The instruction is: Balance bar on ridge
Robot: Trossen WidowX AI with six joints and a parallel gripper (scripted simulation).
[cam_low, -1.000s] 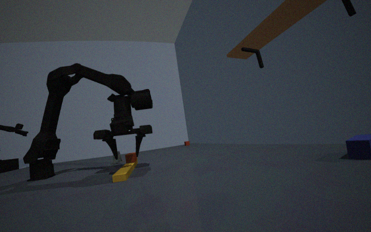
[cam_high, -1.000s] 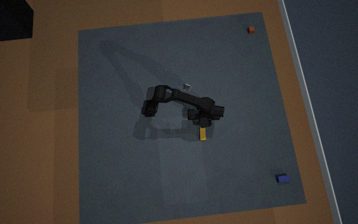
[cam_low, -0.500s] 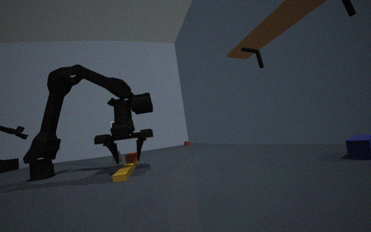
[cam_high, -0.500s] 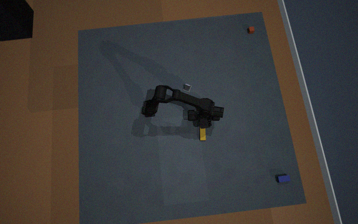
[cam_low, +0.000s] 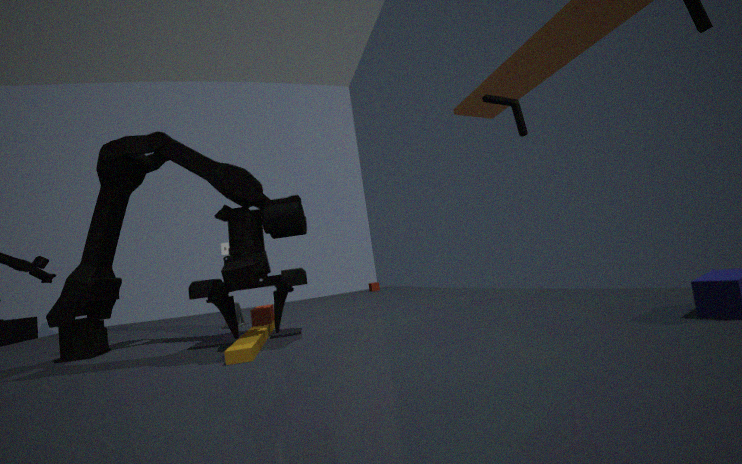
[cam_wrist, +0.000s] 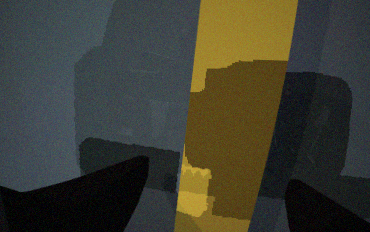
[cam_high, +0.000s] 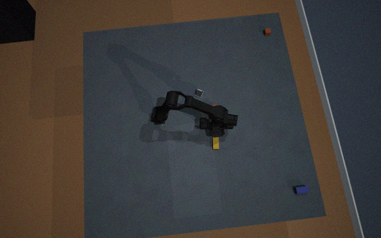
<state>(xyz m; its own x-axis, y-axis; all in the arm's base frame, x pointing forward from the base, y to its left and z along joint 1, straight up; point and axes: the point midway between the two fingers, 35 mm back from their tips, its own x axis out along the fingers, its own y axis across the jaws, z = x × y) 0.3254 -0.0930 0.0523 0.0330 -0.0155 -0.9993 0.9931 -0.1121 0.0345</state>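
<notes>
Grey tabletop (cam_high: 117, 174) carrying all pieces, orange border around it. Black arm (cam_low: 109, 218) bent over from the left, wrist pointing straight down. Pincer (cam_low: 254, 322) apart, clamped on nothing, one finger (cam_low: 228, 312) on each side of the bar (cam_low: 246, 344) and lowered close to the tabletop.

Yellow bar lying flat on the tabletop, running from near to far, its far part under the pincer; only the near end (cam_high: 215, 143) showing from above. Red-orange block (cam_low: 262, 315) at the bar's far end, seemingly part of the bar, though dim light leaves that uncertain. Ridge probably the small grey piece (cam_high: 198, 93) far-left of the wrist, apart from the bar. Blue block (cam_high: 301, 189) and small orange cube (cam_high: 267, 31) well apart, near-right and far-right.

Risks from here:
- Grasp landing toward the far end rather than mid-length: long near end drooping on lifting, bar twisting between the fingers.
- Bar off-centre in the wrist view (cam_wrist: 240, 115), sitting toward the right finger: one finger touching first and skewing the bar.
- Uneven weight if the red end is heavier: level rest needing an off-middle placement, otherwise one end tipping onto the tabletop.
</notes>
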